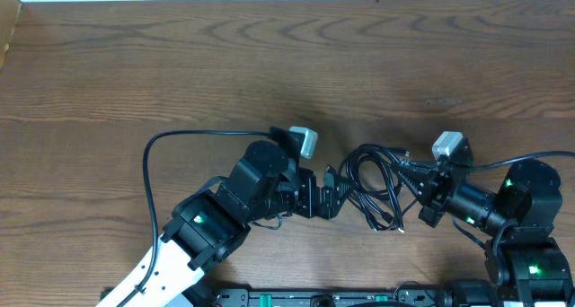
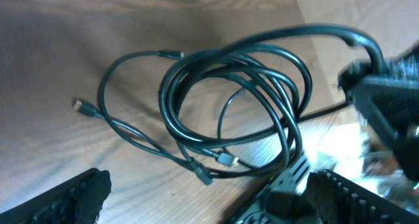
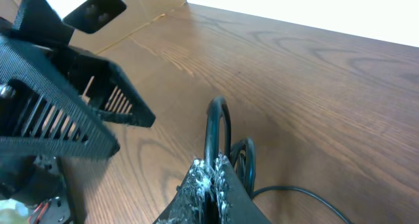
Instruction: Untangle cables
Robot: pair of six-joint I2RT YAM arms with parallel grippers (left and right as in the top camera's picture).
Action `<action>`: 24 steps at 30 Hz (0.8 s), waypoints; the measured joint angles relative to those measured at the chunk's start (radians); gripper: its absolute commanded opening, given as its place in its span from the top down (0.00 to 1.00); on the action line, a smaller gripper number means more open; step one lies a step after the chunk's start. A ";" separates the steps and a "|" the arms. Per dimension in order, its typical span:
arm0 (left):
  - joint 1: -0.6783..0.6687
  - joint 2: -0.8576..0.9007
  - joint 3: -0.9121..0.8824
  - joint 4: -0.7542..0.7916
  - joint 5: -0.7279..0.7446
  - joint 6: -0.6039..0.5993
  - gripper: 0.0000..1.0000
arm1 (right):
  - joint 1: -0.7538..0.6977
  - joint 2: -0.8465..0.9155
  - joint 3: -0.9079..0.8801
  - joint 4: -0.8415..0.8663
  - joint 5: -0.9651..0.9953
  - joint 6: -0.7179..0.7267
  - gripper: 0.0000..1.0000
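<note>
Wood table (image 1: 269,65), cables (image 1: 388,188) coiled, elongated near-far

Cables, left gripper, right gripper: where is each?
cables (image 1: 375,179), overhead view, middle of the tangled bundle.
left gripper (image 1: 337,192), overhead view, between its open fingertips.
right gripper (image 3: 211,178), right wrist view, fingertips shut on the cables.

Both arms are black. The left arm (image 1: 229,199) has a white lower link (image 1: 148,276), a green light (image 1: 197,220), a grey-white camera box (image 1: 305,141) and a thin black wire (image 1: 149,177). The right arm (image 1: 526,195) carries green lights and a white camera box (image 1: 447,145). The left claw (image 1: 334,192) has black ribbed fingers (image 3: 59,119). The tips of the right claw (image 3: 209,185) look scuffed and whitish.
</note>
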 measured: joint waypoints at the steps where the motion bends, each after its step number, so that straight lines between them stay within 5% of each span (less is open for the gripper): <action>1: 0.000 0.000 0.000 -0.001 0.003 0.045 0.02 | 0.000 0.000 0.000 0.000 -0.010 -0.003 0.99; 13: 0.000 0.000 0.000 -0.080 0.006 0.628 0.01 | 0.000 0.000 0.000 0.004 -0.160 -0.097 0.99; 24: 0.000 0.031 0.000 -0.129 -0.103 0.721 0.02 | 0.000 0.000 0.000 0.090 -0.306 -0.108 0.99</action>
